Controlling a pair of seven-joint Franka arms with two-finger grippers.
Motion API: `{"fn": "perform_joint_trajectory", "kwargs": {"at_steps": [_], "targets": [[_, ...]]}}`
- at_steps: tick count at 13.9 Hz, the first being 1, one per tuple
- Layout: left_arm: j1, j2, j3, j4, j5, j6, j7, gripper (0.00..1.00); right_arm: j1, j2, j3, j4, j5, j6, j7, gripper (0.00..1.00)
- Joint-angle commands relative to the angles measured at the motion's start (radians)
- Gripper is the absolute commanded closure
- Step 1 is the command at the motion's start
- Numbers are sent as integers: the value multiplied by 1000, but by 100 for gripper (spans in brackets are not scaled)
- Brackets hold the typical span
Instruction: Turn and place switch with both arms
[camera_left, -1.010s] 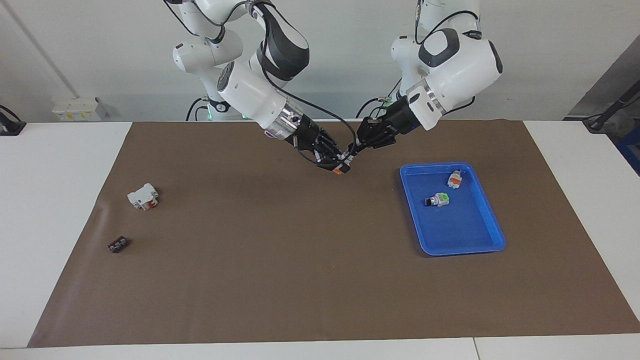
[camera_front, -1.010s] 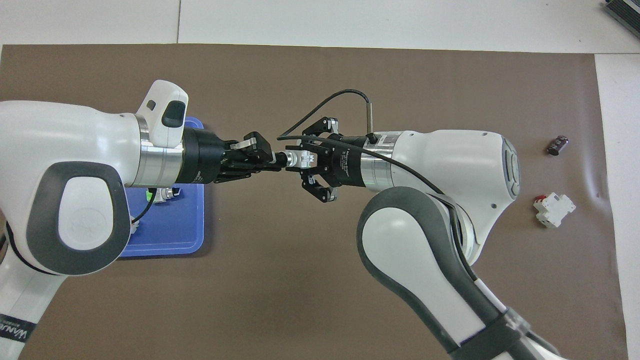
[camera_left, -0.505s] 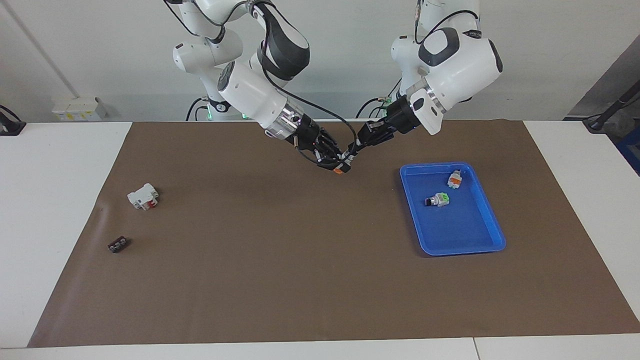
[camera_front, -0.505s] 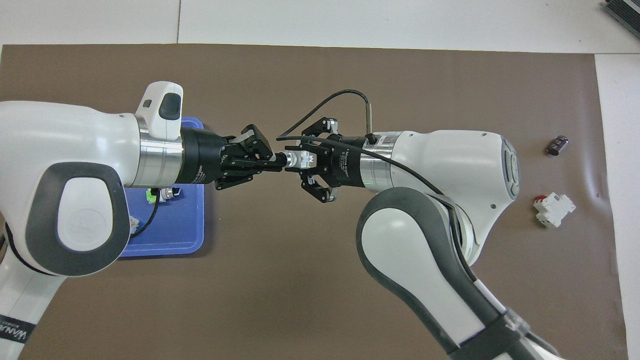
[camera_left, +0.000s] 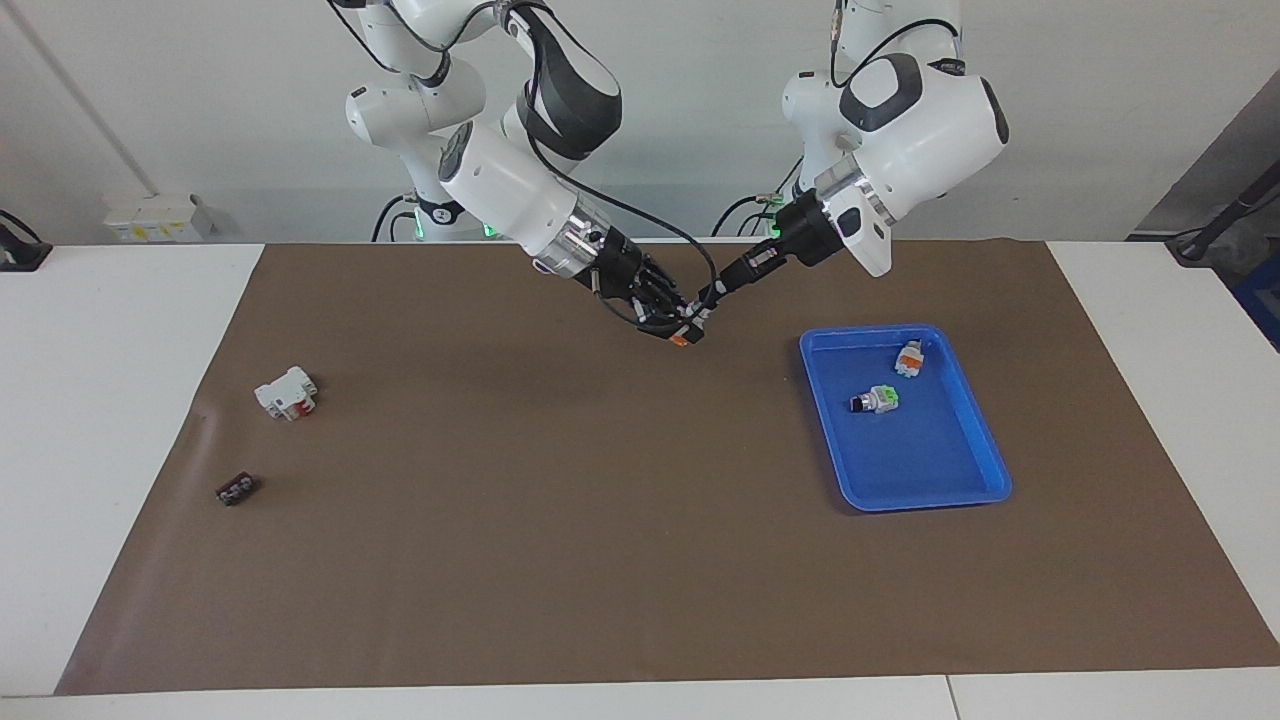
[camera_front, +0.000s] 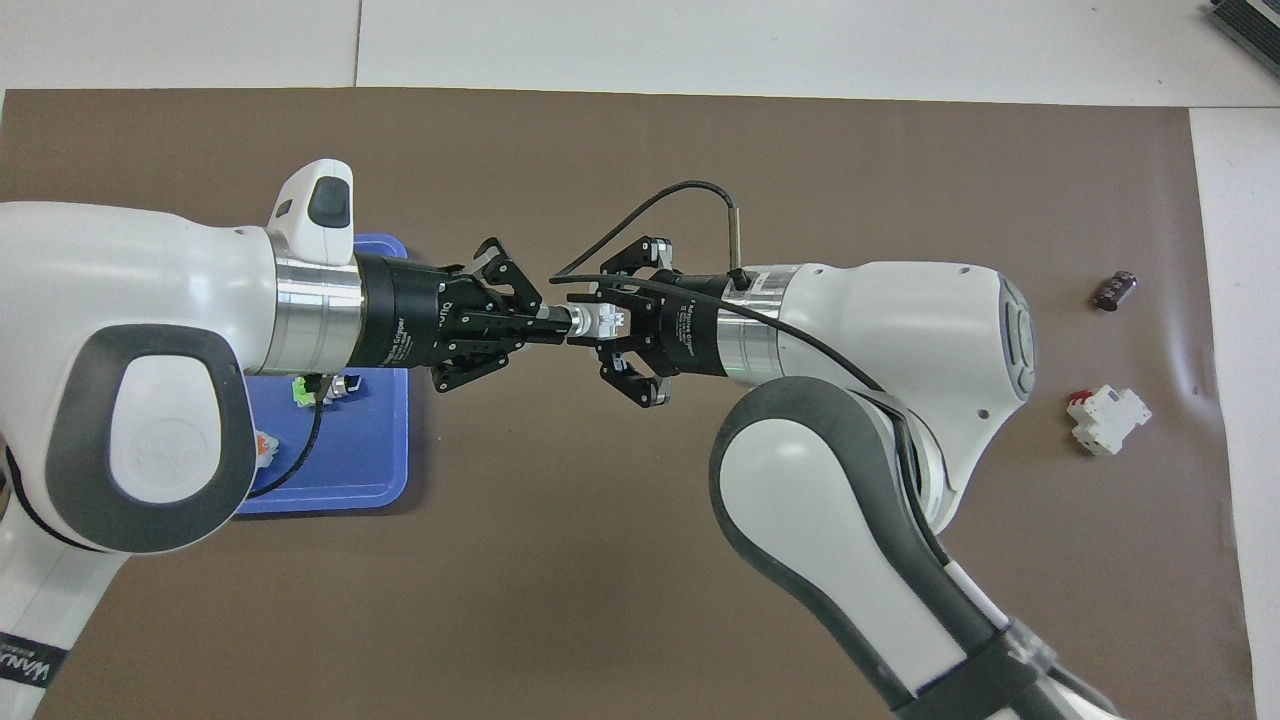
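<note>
The switch (camera_left: 684, 331) is held in the air over the brown mat, between the two grippers, orange end down toward the mat. In the overhead view its white body (camera_front: 600, 320) shows between them. My right gripper (camera_left: 668, 318) is shut on the white body, seen from above as well (camera_front: 612, 322). My left gripper (camera_left: 708, 297) is shut on the black knob end, and its fingertips do not meet there (camera_front: 556, 322).
A blue tray (camera_left: 930, 460) toward the left arm's end holds an orange-ended switch (camera_left: 908, 358) and a green-part switch (camera_left: 876, 400). A white block with a red part (camera_left: 286, 392) and a small black part (camera_left: 235, 489) lie toward the right arm's end.
My left wrist has turned about its own axis while gripping the knob end. The switch and my right gripper have stayed almost in place.
</note>
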Motion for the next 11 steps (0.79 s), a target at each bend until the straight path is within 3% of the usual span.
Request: {"fn": "perform_joint_trajectory", "kwargs": {"at_steps": [1,11], "targets": [[10,-22,3,-17,23,-14,-86,100,1,1,8,0,6,3,-12,100],[19,-24,2,-18,64,-14,-141,100,-1,1,8,0,6,-2,-11,100]]}}
